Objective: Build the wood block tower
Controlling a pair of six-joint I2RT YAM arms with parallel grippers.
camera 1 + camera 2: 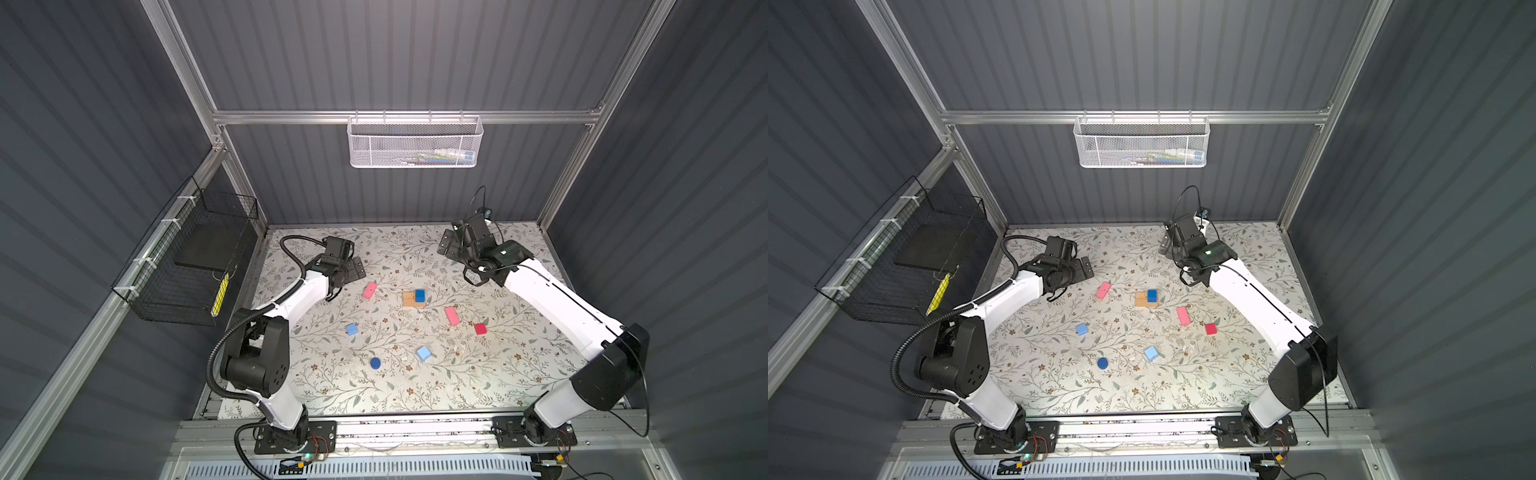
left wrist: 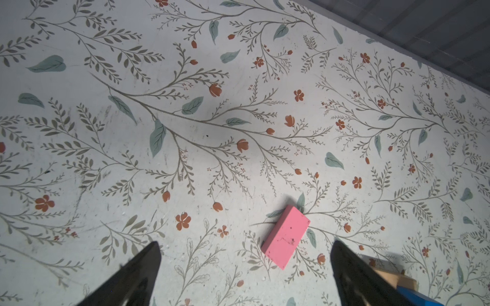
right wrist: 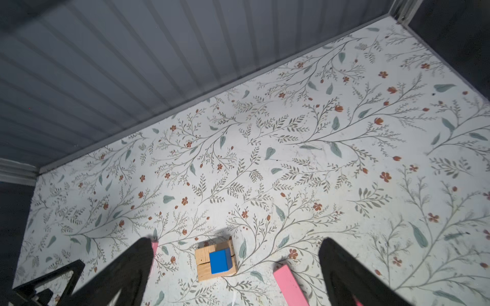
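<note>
Our left hand [image 1: 356,268] is hanging over the far left of the surface [image 1: 519,374], and we are seeing it spread wide apart, holding nothing. Our right hand [image 1: 446,246] is hovering at the far right, also wide apart and empty. Between them the tower [image 1: 415,305] is standing only as two tan oblongs [image 1: 408,297] lying side by side with a dark blue cube [image 1: 420,295] on top. The rest are lying scattered: one pink oblong [image 1: 369,290] left of the tower, a second pink oblong [image 1: 452,316] and a red cube [image 1: 480,329] to its near right, and a blue cube [image 1: 351,329], a pale blue cube [image 1: 424,353] and a dark blue disc [image 1: 375,363] nearer to us.
</note>
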